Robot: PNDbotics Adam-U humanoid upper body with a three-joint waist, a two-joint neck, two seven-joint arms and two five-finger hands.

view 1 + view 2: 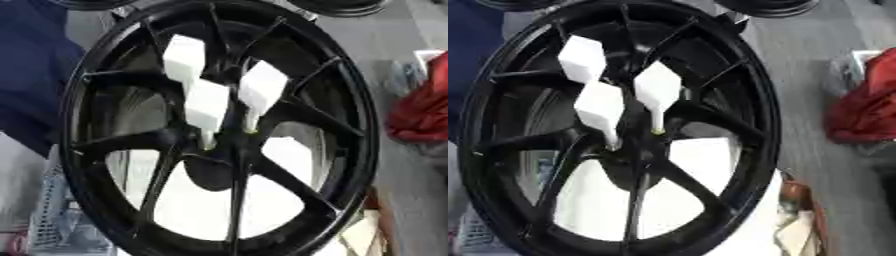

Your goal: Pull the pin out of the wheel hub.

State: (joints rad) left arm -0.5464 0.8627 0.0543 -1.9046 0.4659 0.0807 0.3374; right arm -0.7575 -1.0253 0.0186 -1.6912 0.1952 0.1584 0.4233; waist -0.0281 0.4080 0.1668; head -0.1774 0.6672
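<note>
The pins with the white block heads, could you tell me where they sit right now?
Three white-headed pins stand clustered at the centre of the black wheel hub, slightly above its middle in both eye views, stems pointing down into the hub.

Red cloth (420,107), blue fabric (31,65)

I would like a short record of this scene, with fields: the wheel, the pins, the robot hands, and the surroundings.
wheel: black spoked wheel hub, filling most of the view, tilted
pins: three white pins with blocky heads, near the centre of the wheel; two show thin stems pointing toward the hub
robot hands: neither is in view
task state: pins not yet pulled out
surroundings: red object at right, dark blue fabric at left
</note>
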